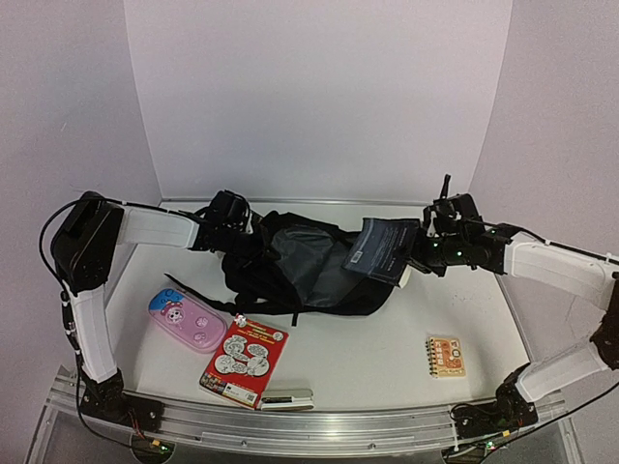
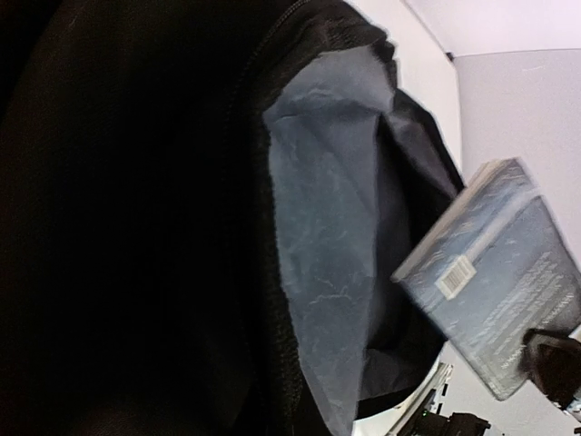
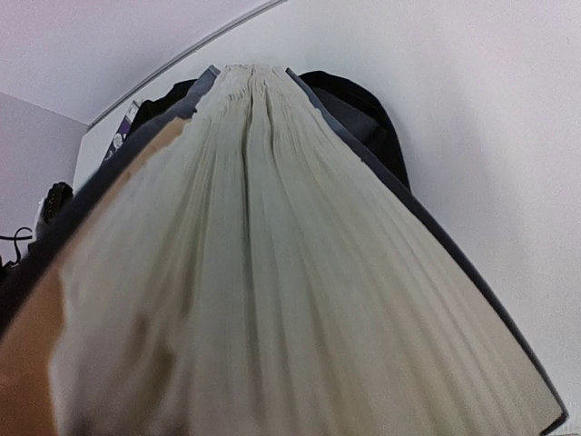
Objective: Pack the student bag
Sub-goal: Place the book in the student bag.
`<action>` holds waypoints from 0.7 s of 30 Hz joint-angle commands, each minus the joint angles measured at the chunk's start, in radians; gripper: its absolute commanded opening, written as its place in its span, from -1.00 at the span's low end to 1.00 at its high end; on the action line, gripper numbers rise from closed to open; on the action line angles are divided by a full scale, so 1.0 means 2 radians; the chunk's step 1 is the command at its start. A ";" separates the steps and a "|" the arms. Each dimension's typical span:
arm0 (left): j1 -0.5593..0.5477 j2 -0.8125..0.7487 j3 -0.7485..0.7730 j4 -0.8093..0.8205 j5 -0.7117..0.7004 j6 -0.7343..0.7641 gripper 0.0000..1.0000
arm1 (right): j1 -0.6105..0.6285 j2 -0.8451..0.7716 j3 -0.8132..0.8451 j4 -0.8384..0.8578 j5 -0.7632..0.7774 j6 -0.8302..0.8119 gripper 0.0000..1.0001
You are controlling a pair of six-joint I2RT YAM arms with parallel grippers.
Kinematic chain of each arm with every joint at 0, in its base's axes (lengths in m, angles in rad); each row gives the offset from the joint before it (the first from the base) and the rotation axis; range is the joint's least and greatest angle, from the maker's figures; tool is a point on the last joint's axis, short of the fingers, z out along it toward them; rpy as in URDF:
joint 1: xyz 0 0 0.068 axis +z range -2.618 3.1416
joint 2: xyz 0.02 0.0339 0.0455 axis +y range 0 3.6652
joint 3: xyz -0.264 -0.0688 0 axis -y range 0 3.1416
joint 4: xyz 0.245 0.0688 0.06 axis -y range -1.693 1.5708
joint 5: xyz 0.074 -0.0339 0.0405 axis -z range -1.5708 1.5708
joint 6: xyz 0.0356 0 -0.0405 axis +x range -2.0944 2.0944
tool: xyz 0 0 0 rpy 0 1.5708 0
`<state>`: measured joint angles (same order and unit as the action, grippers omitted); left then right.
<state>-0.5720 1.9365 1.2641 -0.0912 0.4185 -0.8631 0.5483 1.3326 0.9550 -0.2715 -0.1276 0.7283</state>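
Black student bag [image 1: 290, 266] is lying centre frame on the desk [image 1: 387, 333]. At its right edge the right end effector [image 1: 416, 259] is pinching a grey-blue book [image 1: 380, 249]. The left end effector [image 1: 235, 227] is sitting at its left edge, grip state indeterminable.

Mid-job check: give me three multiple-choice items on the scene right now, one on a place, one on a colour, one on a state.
1. The spiral notepad lies:
A) right of the student bag, nearer the arm bases
B) inside it
C) behind it

2. The pencil case is:
A) green
B) pink
C) yellow

3. The grey-blue book is:
A) lying loose
B) fully packed
C) held by the right gripper at the bag's opening

Answers:
1 A, it sits alone towards the right front.
2 B, it is pink with a cartoon print.
3 C, the book hangs tilted over the grey lining, not yet inside.
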 commanded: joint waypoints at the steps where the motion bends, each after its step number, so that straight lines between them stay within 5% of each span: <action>1: 0.003 -0.038 0.035 0.075 0.013 0.029 -1.00 | -0.007 0.005 0.012 0.049 -0.058 0.012 -1.00; 21: 0.003 -0.078 0.139 0.079 0.164 0.126 -1.00 | -0.022 0.060 -0.039 0.225 -0.187 0.168 -1.00</action>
<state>-0.5724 1.8271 1.4644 -0.0014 0.6640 -0.6452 0.5087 1.4584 0.8565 -0.0474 -0.4332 0.9969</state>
